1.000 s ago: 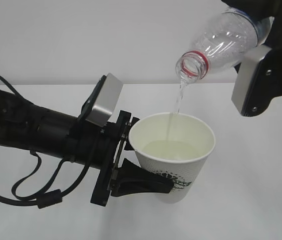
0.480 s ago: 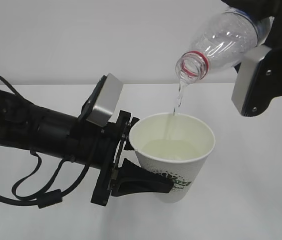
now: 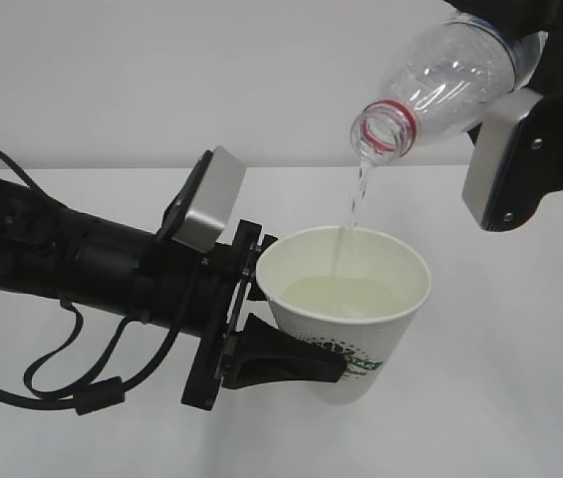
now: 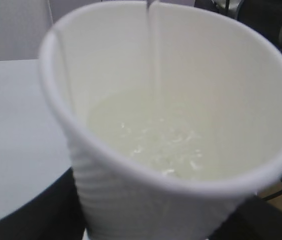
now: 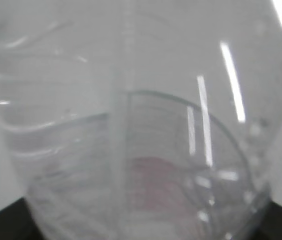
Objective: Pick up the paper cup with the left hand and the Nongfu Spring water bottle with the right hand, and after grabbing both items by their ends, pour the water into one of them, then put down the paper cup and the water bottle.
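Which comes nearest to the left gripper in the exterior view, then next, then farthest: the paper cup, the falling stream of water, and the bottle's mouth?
1. Paper cup: held in the left gripper, touching it.
2. Stream of water: just above the cup, falling inside its rim.
3. Bottle's mouth: highest, upper right, at the tilted water bottle.

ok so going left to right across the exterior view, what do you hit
left arm → left pincer → paper cup → bottle → right pincer's grey block
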{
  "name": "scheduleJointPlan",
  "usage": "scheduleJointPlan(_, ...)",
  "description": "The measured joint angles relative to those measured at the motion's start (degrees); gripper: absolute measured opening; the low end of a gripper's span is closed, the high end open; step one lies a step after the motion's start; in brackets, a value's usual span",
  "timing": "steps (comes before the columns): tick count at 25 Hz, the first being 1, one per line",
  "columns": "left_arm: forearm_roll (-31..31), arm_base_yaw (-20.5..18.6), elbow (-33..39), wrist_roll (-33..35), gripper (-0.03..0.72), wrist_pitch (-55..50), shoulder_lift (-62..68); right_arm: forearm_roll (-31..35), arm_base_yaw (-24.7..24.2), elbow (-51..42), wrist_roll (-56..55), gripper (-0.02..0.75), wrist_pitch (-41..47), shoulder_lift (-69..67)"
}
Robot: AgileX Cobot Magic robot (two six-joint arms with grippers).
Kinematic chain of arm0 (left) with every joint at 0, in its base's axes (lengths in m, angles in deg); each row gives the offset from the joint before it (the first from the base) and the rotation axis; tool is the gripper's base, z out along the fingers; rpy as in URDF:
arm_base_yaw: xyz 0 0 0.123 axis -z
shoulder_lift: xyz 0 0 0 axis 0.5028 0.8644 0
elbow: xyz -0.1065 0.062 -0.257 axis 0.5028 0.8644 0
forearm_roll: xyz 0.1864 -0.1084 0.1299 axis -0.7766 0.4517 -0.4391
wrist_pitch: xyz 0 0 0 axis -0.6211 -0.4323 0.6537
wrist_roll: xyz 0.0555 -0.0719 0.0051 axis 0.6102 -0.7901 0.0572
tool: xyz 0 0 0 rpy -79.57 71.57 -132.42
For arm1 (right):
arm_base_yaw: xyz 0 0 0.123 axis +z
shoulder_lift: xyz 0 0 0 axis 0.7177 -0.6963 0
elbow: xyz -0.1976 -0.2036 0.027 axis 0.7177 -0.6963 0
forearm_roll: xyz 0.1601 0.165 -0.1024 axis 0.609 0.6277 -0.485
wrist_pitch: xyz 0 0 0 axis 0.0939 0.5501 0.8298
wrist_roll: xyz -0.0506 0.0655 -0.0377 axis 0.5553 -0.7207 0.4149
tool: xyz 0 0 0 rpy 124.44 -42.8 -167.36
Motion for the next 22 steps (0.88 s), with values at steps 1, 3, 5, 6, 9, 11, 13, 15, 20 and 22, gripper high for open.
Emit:
scheduleJointPlan(1,0.0,0.0,0.0,0.0,0.465,0.0,0.0,0.0,0.0,0.0,0.0,0.503,0.0,0.0)
scheduleJointPlan(3,0.35,0.0,0.0,0.0,0.465,0.0,0.0,0.0,0.0,0.0,0.0,0.503,-0.13,0.0)
scheduleJointPlan(5,0.73,0.0,0.0,0.0,0.465,0.0,0.0,0.05,0.0,0.0,0.0,0.503,-0.27,0.0)
scheduleJointPlan(6,0.75,0.0,0.0,0.0,0.465,0.0,0.0,0.05,0.0,0.0,0.0,0.503,-0.26,0.0)
scheduleJointPlan(9,0.85,0.0,0.0,0.0,0.465,0.0,0.0,0.05,0.0,0.0,0.0,0.503,-0.3,0.0)
scheduleJointPlan(11,0.85,0.0,0.0,0.0,0.468,-0.1,0.0,0.05,0.0,0.0,0.0,0.503,-0.3,0.0)
scheduleJointPlan(13,0.85,0.0,0.0,0.0,0.474,-0.1,0.0,0.05,0.0,0.0,0.0,0.503,-0.3,0.0)
scheduleJointPlan(15,0.85,0.0,0.0,0.0,0.476,-0.1,0.0,0.05,0.0,0.0,0.0,0.503,-0.3,0.0)
scheduleJointPlan(20,0.85,0.0,0.0,0.0,0.477,-0.1,0.0,0.13,0.0,0.0,0.0,0.503,-0.3,0.0)
scheduleJointPlan(22,0.85,0.0,0.0,0.0,0.48,-0.1,0.0,0.13,0.0,0.0,0.0,0.503,-0.3,0.0)
